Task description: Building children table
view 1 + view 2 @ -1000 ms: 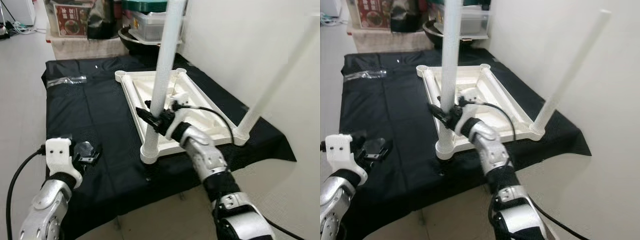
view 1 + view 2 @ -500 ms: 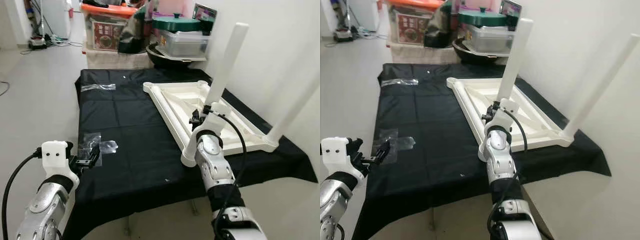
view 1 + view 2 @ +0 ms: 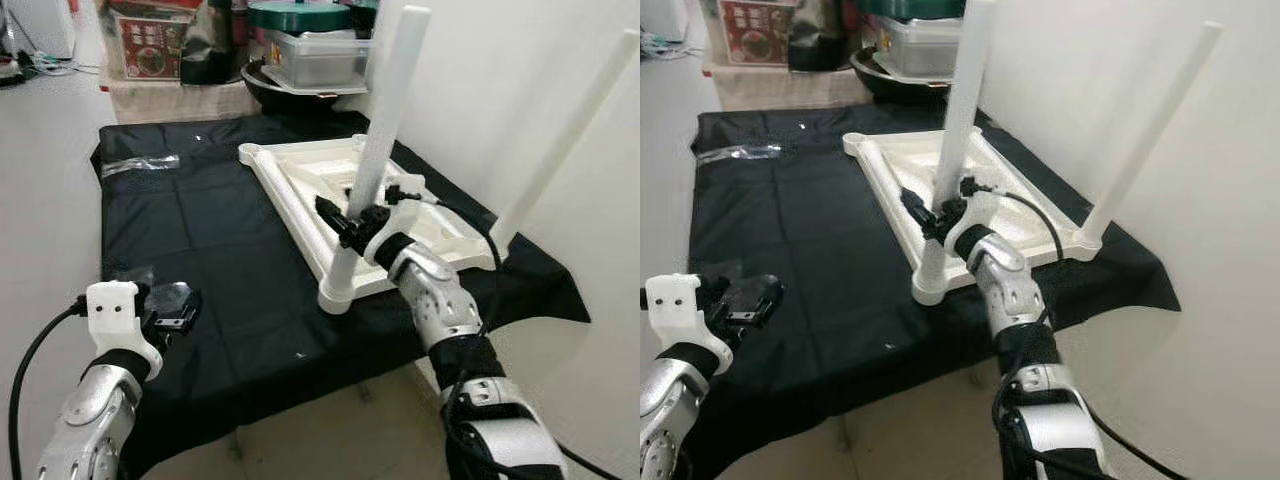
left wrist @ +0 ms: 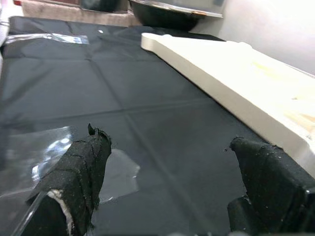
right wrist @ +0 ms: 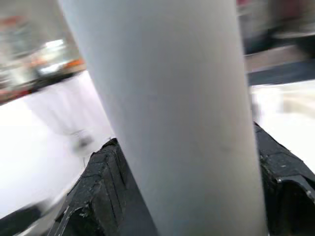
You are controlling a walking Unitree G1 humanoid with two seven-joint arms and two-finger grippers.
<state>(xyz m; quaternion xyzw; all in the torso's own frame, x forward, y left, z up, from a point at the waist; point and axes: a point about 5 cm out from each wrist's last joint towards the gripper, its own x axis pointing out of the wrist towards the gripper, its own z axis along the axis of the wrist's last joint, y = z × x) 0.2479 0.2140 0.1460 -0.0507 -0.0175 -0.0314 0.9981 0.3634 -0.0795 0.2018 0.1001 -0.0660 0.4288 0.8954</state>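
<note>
Right end effector clamped on the leaning white leg; you risked prying it from the tabletop's corner socket by pulling sideways.

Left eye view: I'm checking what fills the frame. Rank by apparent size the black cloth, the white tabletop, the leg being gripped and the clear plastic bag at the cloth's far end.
1. black cloth
2. white tabletop
3. gripped leg, held by the right gripper
4. clear plastic bag, smallest, though farthest away

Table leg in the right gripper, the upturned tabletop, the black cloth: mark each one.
table leg [image 3: 385,110], left eye view, middle of the white shaft
upturned tabletop [image 3: 290,200], left eye view, its near long rail
black cloth [image 3: 200,230], left eye view, bare stretch beside the tabletop
</note>
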